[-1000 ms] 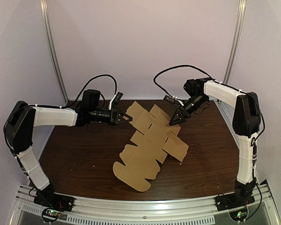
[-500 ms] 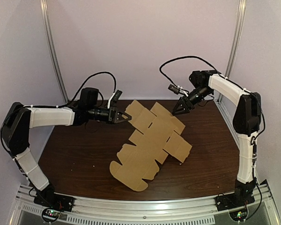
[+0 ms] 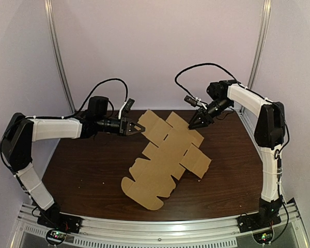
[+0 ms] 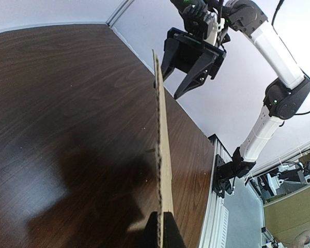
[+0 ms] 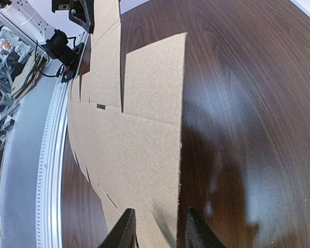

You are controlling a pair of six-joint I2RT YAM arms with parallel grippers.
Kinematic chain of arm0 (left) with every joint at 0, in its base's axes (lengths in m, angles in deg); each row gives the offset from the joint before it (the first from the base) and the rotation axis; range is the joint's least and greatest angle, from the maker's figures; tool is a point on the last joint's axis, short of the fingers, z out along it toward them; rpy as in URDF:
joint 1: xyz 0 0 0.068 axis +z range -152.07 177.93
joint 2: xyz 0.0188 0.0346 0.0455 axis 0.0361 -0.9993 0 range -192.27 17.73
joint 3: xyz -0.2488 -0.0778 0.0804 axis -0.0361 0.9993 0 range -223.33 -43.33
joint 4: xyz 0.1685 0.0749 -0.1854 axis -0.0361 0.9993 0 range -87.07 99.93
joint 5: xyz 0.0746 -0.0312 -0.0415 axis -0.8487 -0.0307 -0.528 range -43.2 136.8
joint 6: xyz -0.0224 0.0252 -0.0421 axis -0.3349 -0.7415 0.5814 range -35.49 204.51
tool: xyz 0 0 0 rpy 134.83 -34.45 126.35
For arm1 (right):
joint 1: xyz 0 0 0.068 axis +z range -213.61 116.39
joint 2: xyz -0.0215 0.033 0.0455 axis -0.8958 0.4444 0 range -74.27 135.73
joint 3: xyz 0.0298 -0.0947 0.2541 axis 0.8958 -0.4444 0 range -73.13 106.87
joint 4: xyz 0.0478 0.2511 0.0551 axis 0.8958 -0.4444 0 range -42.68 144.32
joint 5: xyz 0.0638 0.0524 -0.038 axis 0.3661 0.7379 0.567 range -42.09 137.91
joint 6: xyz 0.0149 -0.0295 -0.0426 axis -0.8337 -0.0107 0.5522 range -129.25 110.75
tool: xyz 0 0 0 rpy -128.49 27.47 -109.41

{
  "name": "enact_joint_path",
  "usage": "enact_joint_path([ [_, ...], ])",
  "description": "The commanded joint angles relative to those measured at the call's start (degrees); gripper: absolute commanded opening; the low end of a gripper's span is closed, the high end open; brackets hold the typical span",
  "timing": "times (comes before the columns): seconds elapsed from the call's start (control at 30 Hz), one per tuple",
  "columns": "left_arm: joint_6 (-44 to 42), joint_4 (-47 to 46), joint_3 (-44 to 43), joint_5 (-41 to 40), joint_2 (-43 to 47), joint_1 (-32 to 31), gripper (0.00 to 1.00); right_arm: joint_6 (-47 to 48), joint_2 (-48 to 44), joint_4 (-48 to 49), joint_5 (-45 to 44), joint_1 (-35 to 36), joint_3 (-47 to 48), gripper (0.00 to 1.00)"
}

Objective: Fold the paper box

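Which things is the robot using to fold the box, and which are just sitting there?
For the job: paper box, left gripper, right gripper.
Just there: table, black cable, metal rail.

Plain tan paper box (image 3: 165, 160) on dark brown wood-grain table (image 3: 88, 175).

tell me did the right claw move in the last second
Yes. The right claw has shifted up the picture, toward the far edge of the table. It is still at the far flap of the cardboard.
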Motion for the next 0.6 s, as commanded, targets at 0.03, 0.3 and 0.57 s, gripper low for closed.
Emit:
enact_joint_path([
  [0.03, -1.7, -2.5, 0.5, -2.7, 0.4, -0.2, 0.00, 5.6, 0.8, -21.2, 2.1, 0.4, 1.3, 0.27],
  [0.3, -2.3, -3.0, 1.2, -4.7, 0.1, -0.2, 0.00, 9.2, 1.4, -26.8, 3.0, 0.8, 1.0, 0.28],
  [0.57, -5.4, 0.6, 1.5, -12.8, 0.8, -0.1, 0.00, 7.5, 0.6, -26.7, 2.4, 1.4, -0.9, 0.24],
])
